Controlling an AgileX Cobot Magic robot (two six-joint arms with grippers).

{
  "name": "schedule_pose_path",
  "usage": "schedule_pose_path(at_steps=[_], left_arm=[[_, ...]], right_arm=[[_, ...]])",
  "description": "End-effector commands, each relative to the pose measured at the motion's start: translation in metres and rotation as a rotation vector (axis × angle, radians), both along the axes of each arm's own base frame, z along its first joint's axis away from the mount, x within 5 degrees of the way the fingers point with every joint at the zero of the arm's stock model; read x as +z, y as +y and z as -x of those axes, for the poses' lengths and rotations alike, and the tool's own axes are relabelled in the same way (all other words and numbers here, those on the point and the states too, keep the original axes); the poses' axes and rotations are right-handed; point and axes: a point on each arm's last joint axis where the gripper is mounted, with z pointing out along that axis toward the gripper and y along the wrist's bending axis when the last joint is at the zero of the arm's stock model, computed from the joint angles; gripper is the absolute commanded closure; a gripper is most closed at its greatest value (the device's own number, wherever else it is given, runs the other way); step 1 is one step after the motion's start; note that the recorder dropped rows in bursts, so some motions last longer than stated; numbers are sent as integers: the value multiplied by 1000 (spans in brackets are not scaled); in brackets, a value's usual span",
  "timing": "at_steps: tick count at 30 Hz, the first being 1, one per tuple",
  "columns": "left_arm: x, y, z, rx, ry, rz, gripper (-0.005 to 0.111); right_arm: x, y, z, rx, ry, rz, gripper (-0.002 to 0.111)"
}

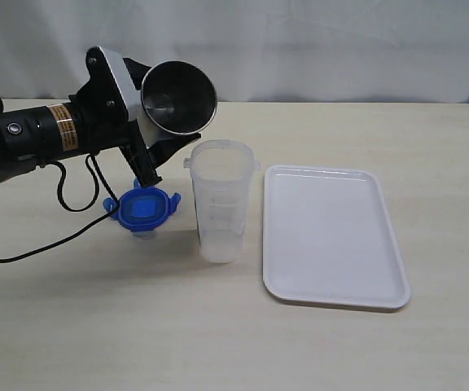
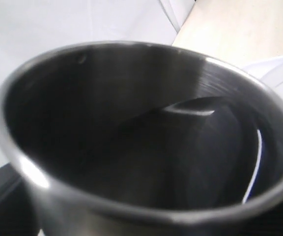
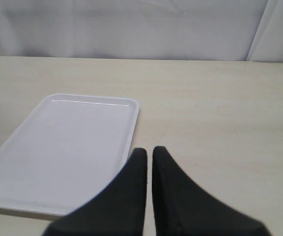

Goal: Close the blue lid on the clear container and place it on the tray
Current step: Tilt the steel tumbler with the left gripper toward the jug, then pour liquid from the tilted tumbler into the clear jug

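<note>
The clear container (image 1: 221,204) stands upright and uncovered at the middle of the table. The blue lid (image 1: 143,208) lies flat on the table to its left, apart from it. Right of the container lies the white tray (image 1: 332,236), with nothing on it. My left gripper (image 1: 149,122) is shut on a grey steel cup (image 1: 178,96), held tipped on its side above the lid and up-left of the container's rim. The cup's dark inside (image 2: 146,137) fills the left wrist view and hides the jaws. My right gripper (image 3: 149,152) is shut and holds nothing, high above the table and well away from the tray (image 3: 68,142).
A black cable (image 1: 72,204) loops from the left arm across the table left of the lid. A pale curtain backs the table's far edge. The right arm does not show in the exterior view.
</note>
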Motion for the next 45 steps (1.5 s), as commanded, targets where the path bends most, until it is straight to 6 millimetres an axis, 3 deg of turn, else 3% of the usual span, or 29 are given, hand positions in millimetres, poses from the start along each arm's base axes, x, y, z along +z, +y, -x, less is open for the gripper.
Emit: schedule_pose_path(at_steps=[1, 45], left_arm=[[19, -2, -2, -12, -85, 60, 107], [24, -3, -6, -31, -210, -15, 107]], right_arm=[[-1, 0, 0, 0, -1, -9, 104], [-1, 0, 0, 0, -1, -9, 104]])
